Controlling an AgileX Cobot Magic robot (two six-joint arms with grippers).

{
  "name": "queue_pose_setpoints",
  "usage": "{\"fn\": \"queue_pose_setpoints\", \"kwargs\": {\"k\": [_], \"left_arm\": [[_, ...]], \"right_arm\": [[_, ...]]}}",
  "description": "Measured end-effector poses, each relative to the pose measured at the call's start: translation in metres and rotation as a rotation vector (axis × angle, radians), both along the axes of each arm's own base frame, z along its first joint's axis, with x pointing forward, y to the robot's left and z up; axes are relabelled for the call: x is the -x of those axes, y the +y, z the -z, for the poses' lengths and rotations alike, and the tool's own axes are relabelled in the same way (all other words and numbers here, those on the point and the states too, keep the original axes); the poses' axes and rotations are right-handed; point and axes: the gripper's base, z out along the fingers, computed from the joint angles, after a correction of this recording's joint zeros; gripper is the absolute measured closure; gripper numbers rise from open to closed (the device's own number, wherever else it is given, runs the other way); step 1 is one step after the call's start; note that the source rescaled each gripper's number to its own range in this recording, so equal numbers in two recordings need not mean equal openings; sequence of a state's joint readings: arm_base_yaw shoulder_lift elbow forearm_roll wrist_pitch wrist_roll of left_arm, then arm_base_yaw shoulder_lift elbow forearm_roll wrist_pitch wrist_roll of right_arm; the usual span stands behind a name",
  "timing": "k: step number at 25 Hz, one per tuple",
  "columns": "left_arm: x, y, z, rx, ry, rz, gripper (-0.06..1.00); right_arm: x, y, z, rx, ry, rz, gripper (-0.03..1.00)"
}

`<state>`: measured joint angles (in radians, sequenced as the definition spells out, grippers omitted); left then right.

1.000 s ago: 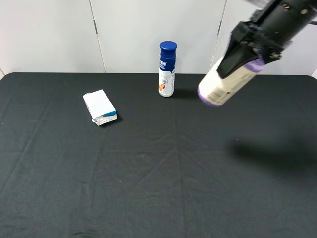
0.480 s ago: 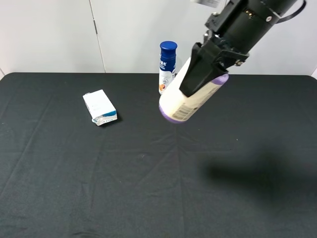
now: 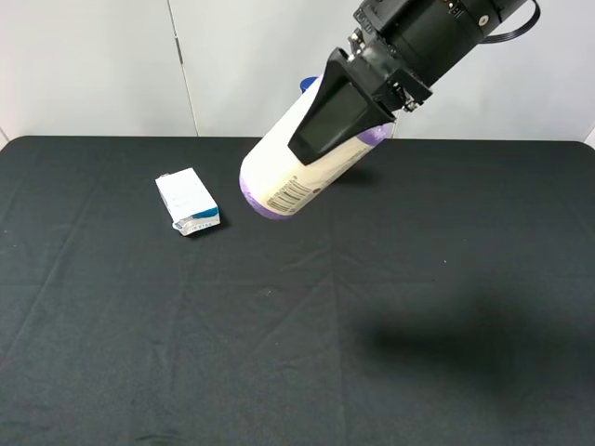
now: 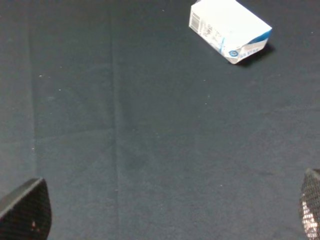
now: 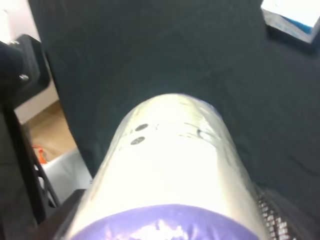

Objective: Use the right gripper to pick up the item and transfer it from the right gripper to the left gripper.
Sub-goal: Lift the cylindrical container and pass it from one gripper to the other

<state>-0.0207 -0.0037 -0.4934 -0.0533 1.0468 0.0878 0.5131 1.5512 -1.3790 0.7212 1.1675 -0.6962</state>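
Above a black table (image 3: 446, 372), before white wall panels (image 3: 242, 65), the right end effector (image 3: 339, 116) is pinching the item (image 3: 279, 181), its long axis slanting down toward the carton (image 3: 188, 201); the left end effector (image 4: 167, 215) is gaping.

Robot lab test bench: black cloth-covered table (image 3: 279, 372), plain white wall panels (image 3: 251, 65), black robot arm (image 3: 437, 28) above

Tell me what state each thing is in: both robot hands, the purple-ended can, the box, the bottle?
Stout cylinder with lilac ends and cream barcode label: held in the air, tilted, free end lower.
Right black two-fingered hand: shut on the cylinder.
Left black two-fingered hand: open, holding nothing.
Small white-and-blue carton: lying on the black tablecloth.
White bottle with blue cap: mostly hidden behind the cylinder.
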Motion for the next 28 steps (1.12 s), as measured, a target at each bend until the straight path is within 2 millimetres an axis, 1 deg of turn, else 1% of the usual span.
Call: {"fn": "queue_pose_setpoints", "kwargs": {"k": [5, 8, 10, 14, 18, 20, 22, 28], "left_arm": [[0.001, -0.007, -0.001, -0.008, -0.012, 0.101, -0.03], [0.001, -0.008, -0.002, -0.015, -0.015, 0.122, -0.03], [-0.003, -0.009, -0.005, -0.024, 0.003, 0.133, -0.03], [-0.021, -0.009, -0.017, -0.079, 0.076, 0.185, -0.02], [-0.043, -0.014, -0.026, -0.115, 0.152, 0.281, -0.02], [-0.054, -0.017, -0.030, -0.112, 0.147, 0.332, -0.02], [-0.063, -0.019, -0.034, -0.144, 0.124, 0.386, -0.02], [-0.088, -0.029, -0.036, -0.194, 0.122, 0.508, -0.02]], "right_arm": [[0.005, 0.002, -0.002, -0.027, 0.010, -0.073, 0.93], [0.006, 0.003, -0.004, -0.055, 0.008, -0.087, 0.93], [0.006, 0.003, -0.004, -0.059, 0.006, -0.090, 0.93], [0.006, 0.004, -0.004, -0.061, -0.001, -0.097, 0.93], [0.006, 0.004, -0.004, -0.061, -0.001, -0.097, 0.93], [0.006, 0.004, -0.004, -0.061, -0.001, -0.097, 0.93], [0.006, 0.004, -0.004, -0.061, -0.001, -0.097, 0.93], [0.006, 0.004, -0.004, -0.061, -0.001, -0.096, 0.93]]}}
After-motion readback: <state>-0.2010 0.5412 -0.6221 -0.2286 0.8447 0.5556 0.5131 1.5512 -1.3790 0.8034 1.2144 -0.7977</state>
